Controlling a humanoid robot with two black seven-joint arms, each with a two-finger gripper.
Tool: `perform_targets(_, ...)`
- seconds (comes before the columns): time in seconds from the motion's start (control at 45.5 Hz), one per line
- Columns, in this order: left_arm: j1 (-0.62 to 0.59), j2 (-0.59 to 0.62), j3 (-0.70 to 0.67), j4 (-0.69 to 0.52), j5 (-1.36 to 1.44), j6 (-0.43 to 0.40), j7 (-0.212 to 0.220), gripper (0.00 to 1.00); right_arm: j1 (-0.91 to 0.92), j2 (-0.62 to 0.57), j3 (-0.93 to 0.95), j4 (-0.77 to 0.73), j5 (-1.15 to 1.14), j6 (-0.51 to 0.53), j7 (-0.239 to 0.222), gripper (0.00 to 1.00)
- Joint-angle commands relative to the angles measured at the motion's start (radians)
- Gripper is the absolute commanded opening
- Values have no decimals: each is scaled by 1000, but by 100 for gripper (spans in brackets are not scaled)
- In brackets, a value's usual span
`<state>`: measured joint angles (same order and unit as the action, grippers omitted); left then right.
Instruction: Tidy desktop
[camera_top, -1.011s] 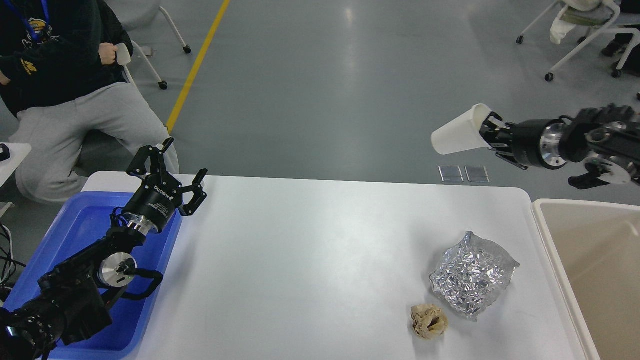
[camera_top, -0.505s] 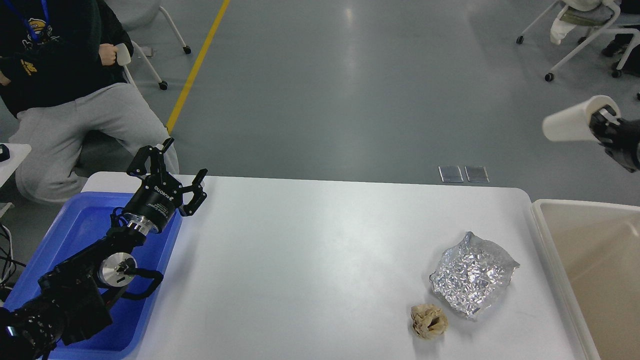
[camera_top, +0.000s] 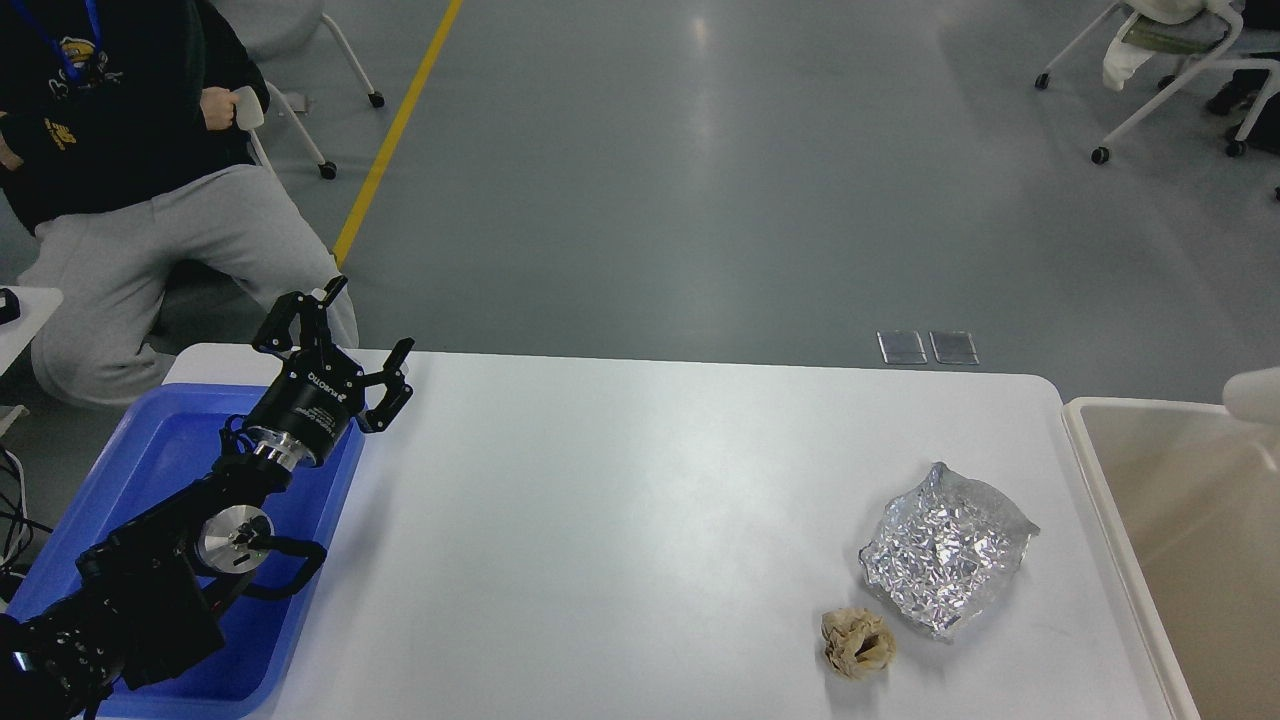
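The white desktop (camera_top: 620, 500) fills the lower middle of the head view. A crumpled silver foil sheet (camera_top: 945, 560) lies on its right part. A crumpled brown paper ball (camera_top: 857, 643) lies just in front and left of the foil. My left gripper (camera_top: 365, 318) is open and empty, held above the desktop's far left corner. My right gripper is out of view. Only the end of a white paper cup (camera_top: 1256, 396) shows at the right edge, above the beige bin.
A blue plastic tray (camera_top: 170, 450) sits at the left end of the desktop, under my left arm. A beige bin (camera_top: 1190, 520) stands off the right end. A seated person (camera_top: 130, 200) is at the back left, and wheeled chairs (camera_top: 1170, 70) at the back right.
My right arm carried the white cup right and down until the gripper left the view. Only the cup's end now shows over the bin. My left arm has not moved.
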<state>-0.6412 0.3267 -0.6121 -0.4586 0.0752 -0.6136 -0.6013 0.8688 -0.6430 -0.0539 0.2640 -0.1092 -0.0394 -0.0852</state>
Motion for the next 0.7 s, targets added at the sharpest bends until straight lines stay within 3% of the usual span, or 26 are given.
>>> perform_targets(0.0, 0, 0, 0, 0, 0, 0, 0, 100, -149, 112, 91, -146, 42, -5, 12, 0)
perform_targets(0.681, 1, 0, 0, 0, 0, 0, 0, 100, -286, 209, 128, -226, 42, -10, 31, 0)
